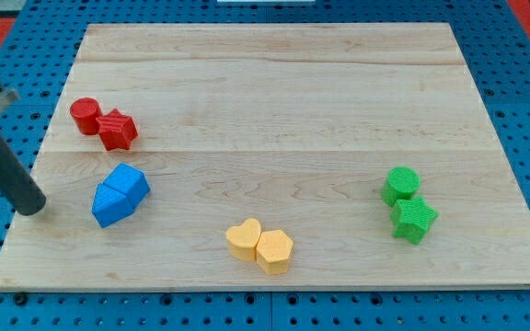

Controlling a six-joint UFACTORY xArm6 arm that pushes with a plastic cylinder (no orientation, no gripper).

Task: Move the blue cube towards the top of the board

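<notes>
Our arm carries no hand that could stand apart or together, only a dark rod, so we speak of my tip point(33, 208), which rests low on the table point(274, 101) close to its left edge in the view, touching nothing. Just to the view's right of my tip, near but apart from it, lie two blue pieces pressed together: the blue cube point(109, 208), higher and further right, and a blue angular block point(130, 183) touching it on its lower left. The cube sits at about the same level as my tip, so it lies sideways from us rather than ahead of us in the direction we want. We judge that the coming move turns on this: a push from where we stand would send the cube across the table, not toward the view's top, so my tip would first need to get below it. The blue block stands below and left of the cube, not in its upward path. Further up sit a red cylinder point(85, 116) and a red star point(117, 130), touching each other, roughly in that path.
</notes>
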